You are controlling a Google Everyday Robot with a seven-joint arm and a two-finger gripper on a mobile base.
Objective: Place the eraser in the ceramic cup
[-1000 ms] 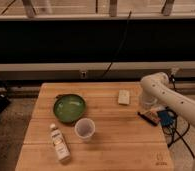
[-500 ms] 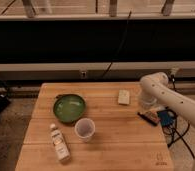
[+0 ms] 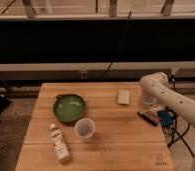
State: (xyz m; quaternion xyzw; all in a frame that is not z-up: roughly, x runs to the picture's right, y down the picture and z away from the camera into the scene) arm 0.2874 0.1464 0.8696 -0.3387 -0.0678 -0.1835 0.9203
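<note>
camera view: the eraser [image 3: 149, 118] lies at right of frame on the table [image 3: 116, 147] edge, with the gripper [image 3: 145, 106] just above it, grip state impossible to tell. likely the reach step; next, grasp, then carry left to the ceramic cup [image 3: 84, 128].

One camera looks down on the whole table [image 3: 116, 132], gripper [image 3: 146, 105] at its right.

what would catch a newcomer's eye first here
The white robot arm reaches in at the right edge of the wooden table, its gripper hanging close by the dark eraser. Left of centre sits the green bowl, with the ceramic cup just in front of it and a white bottle lying near the front left.
</note>
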